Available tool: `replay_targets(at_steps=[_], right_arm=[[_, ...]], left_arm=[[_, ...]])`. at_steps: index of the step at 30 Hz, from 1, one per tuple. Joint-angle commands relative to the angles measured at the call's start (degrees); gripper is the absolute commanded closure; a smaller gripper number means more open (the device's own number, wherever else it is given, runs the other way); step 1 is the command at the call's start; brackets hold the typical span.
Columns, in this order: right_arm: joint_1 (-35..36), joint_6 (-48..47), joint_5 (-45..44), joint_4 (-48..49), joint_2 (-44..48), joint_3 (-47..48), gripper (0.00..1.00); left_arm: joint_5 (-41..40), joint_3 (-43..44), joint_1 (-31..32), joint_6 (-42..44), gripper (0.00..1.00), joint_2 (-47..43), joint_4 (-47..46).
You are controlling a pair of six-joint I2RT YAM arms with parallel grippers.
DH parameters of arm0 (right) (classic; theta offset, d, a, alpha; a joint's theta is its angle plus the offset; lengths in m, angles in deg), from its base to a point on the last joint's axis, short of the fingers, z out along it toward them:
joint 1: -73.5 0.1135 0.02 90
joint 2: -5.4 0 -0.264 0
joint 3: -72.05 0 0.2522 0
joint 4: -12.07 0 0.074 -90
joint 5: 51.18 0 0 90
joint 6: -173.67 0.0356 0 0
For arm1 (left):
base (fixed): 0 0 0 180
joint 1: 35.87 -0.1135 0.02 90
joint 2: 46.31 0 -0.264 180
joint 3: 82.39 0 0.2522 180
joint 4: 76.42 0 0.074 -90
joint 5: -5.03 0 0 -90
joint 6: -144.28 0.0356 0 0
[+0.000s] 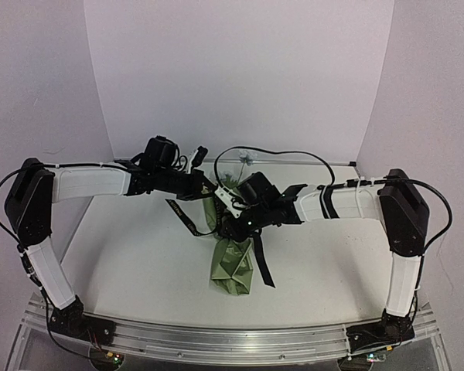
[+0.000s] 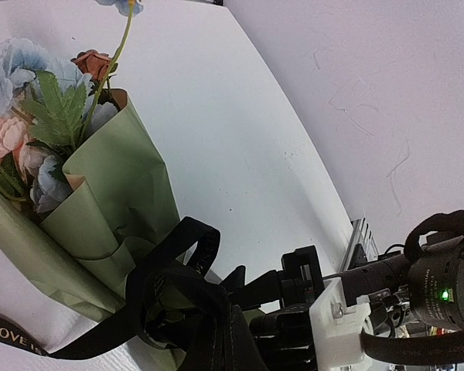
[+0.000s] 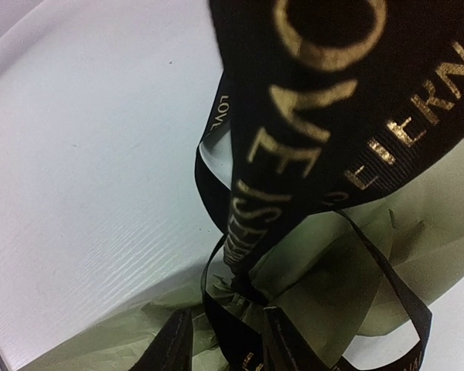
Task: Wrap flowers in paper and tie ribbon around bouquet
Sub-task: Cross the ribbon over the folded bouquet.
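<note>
The bouquet [image 1: 232, 263] lies in the middle of the table, narrow end toward me. In the left wrist view the flowers [image 2: 31, 116] show above the olive paper [image 2: 116, 193]. The black ribbon [image 2: 170, 267] with gold lettering is looped round the cone's waist, and its tails [image 1: 184, 219] trail to both sides. My left gripper [image 1: 207, 189] sits at the far left of the waist, shut on the ribbon [image 2: 216, 352]. My right gripper [image 1: 228, 222] is over the waist, its fingers [image 3: 170, 352] apart, with a ribbon strand [image 3: 236, 340] running loosely between them.
The right arm's black and white gripper body [image 2: 325, 305] is close beside my left fingers. A black cable [image 1: 271, 153] arcs above the bouquet. An aluminium rail [image 1: 232, 340] runs along the near edge. White walls close in the back and sides.
</note>
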Motion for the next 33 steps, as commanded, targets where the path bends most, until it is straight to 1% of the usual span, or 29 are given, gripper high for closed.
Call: replay_targets(at_steps=[1,4,13,16,19,21,27,33], right_arm=[[0.38,2.57,0.01,1.16,-1.76,2.99,0.69],[0.41,2.80,-0.07,1.16,-2.38,2.98,0.73],[0.77,3.08,-1.01,1.71,-2.41,1.72,0.75],[0.92,3.36,-1.30,1.85,-2.29,1.56,0.82],[0.99,3.63,-1.87,1.86,-1.70,1.25,0.91],[0.98,3.70,-2.35,1.95,-0.77,0.64,0.93],[0.97,4.04,-3.83,2.34,3.57,-1.73,0.95],[1.02,3.85,-5.89,2.30,6.80,-3.73,0.99]], left_arm=[[0.99,0.46,-0.37,-0.45,1.00,-0.93,-2.18],[0.99,0.50,-0.39,-0.50,1.00,-0.93,-2.11],[0.76,-0.21,-0.80,-1.62,1.00,-1.15,-2.43],[0.68,-1.01,-1.21,-2.91,1.00,-1.17,-3.33],[0.91,-1.68,-1.56,-3.71,1.00,-1.13,-4.89],[1.07,-1.95,-1.82,-4.12,1.00,-1.16,-5.19],[0.45,-3.53,-3.09,-6.17,1.00,-1.49,-6.34],[2.01,-5.47,-4.04,-7.61,1.00,-1.92,-8.22]])
